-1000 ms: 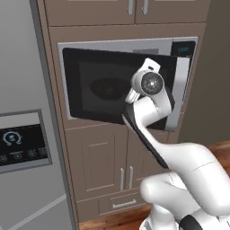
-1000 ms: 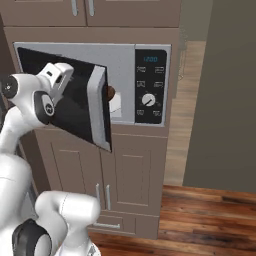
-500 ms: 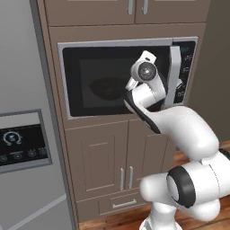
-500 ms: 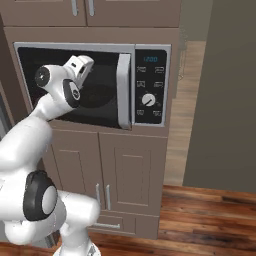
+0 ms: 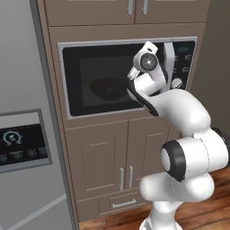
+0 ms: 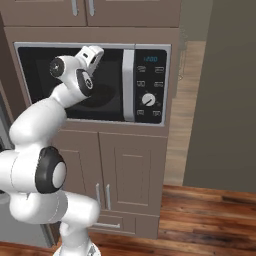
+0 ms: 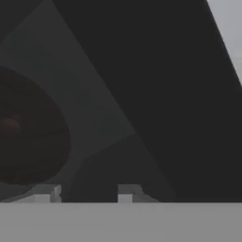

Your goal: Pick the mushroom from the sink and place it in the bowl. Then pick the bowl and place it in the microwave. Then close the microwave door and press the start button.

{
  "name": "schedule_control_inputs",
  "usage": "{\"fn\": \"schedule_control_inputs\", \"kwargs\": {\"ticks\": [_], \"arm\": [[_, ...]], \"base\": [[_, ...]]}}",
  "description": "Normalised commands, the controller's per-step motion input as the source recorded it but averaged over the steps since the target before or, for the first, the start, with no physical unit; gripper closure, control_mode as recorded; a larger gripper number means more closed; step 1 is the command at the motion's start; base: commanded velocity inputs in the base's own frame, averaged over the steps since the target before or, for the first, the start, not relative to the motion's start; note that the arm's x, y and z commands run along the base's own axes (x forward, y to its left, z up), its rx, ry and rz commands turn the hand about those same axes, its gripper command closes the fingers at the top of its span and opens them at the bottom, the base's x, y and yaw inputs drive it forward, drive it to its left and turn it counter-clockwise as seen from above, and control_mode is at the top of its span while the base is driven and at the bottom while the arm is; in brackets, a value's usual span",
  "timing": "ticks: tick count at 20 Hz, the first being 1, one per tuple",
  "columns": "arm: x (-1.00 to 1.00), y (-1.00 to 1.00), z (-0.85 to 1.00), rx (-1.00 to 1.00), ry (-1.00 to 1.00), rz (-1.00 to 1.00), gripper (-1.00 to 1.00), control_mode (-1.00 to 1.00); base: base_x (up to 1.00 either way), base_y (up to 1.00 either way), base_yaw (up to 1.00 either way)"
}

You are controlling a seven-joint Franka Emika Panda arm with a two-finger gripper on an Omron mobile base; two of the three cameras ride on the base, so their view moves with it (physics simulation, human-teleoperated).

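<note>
The microwave [image 5: 126, 41] is built into the cabinet wall, and its dark glass door [image 5: 90, 67] lies shut, flush with the frame. The silver bar handle [image 6: 128, 85] stands beside the black control panel [image 6: 151, 85] with its dial. Through the glass the dark bowl [image 5: 108, 87] sits inside; in the hand view the bowl [image 7: 28, 132] holds a dim reddish lump, the mushroom [image 7: 9, 126]. My gripper [image 5: 147, 47] is up against the door glass left of the handle, its tips [image 7: 86, 191] apart with nothing between them. The sink is out of view.
A grey fridge with a dispenser panel [image 5: 20, 143] stands to the left. Brown cabinet doors [image 5: 117, 152] run under the microwave, with wood floor [image 6: 210, 215] below. A grey wall [image 6: 225, 90] rises on the right.
The microwave door has swung from half open to shut, with my hand following it in toward the glass. The fingers are still apart.
</note>
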Motion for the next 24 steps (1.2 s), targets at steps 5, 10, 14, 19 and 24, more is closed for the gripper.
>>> {"fn": "schedule_control_inputs", "kwargs": {"ticks": [5,10,14,19,24], "arm": [[0.09,-0.25,0.00,0.03,0.00,0.00,-1.00,-1.00],[-0.99,-0.55,0.10,0.11,0.00,0.11,-1.00,-1.00],[-1.00,-0.70,0.04,0.07,0.00,0.16,-1.00,-1.00],[-0.99,-0.90,-0.01,0.00,0.00,0.27,-1.00,-1.00],[-0.84,-0.94,-0.28,0.00,-0.04,0.34,-1.00,-1.00]], "base": [[0.00,0.00,0.00],[0.00,0.00,0.00],[0.00,0.00,0.00],[0.00,0.00,0.00],[0.00,0.00,0.00]]}}
